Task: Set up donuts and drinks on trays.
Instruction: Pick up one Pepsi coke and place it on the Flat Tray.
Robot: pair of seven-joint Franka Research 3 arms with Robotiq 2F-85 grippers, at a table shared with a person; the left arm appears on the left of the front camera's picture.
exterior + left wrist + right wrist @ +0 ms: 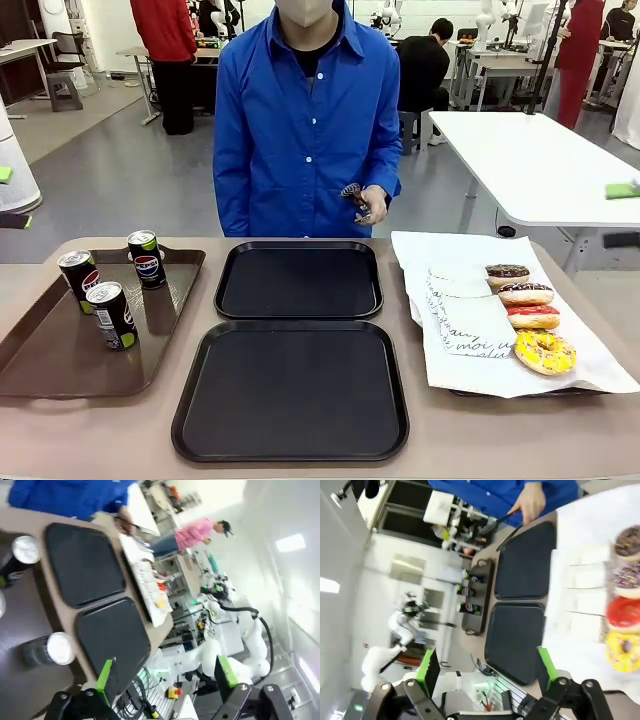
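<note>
Black far tray (298, 285) and near tray (290, 390) sat empty mid-bench when we checked. Three cans (112, 314) stood upright in the brown tray (40, 360) at left; four donuts (532, 318) lay in a row on white paper (420, 260) at right. Left fingers (105, 676) and right fingers (429, 672) both gaped wide, holding nothing.

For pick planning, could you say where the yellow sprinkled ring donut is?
Front view, right: the yellow donut lies on white paper, beside the red donut, nearest the robot.
</note>
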